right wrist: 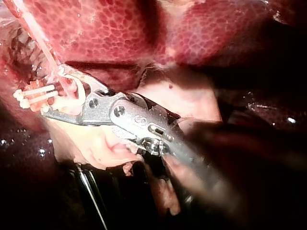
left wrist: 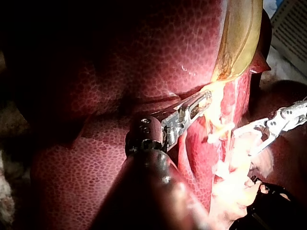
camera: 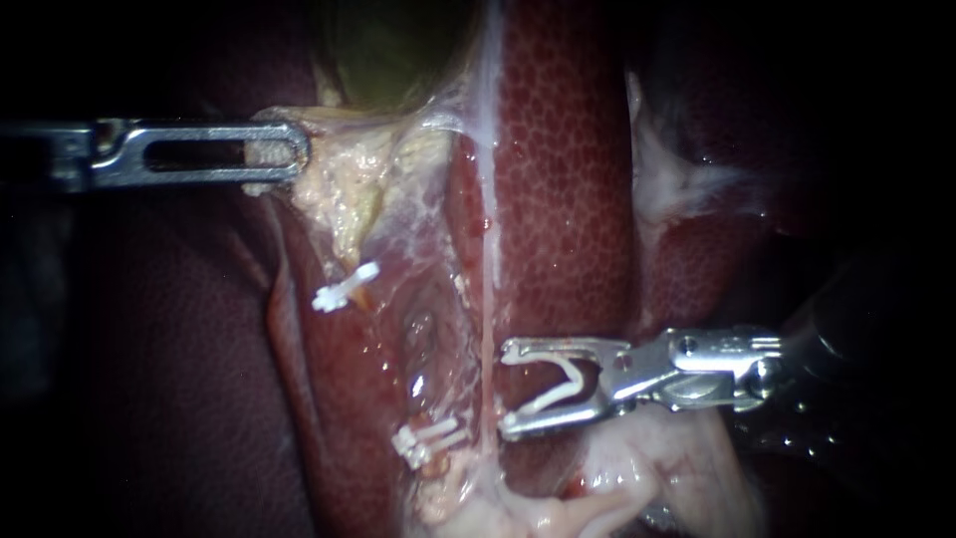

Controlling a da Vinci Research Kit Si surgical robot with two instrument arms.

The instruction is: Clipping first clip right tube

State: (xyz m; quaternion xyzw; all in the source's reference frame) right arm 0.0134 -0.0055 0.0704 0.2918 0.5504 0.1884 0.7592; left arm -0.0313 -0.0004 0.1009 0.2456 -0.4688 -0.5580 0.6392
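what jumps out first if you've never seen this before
The right instrument stands out low at the centre of the endoscope view, its jaws spread wide around a white clip they carry. To its left, a single clip and, lower, a pair of clips sit on the tissue. At upper left, the left instrument has its jaws shut on pale tissue just below the greenish gallbladder.

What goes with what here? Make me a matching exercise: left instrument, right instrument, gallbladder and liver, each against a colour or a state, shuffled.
Things:
1. left instrument
2. right instrument
3. gallbladder
4. liver

Colour or state:
A. dark red, mottled
B. jaws spread, holding an open white clip
C. yellow-green
D. jaws shut on pale tissue

Pairs: 1-D, 2-B, 3-C, 4-A.
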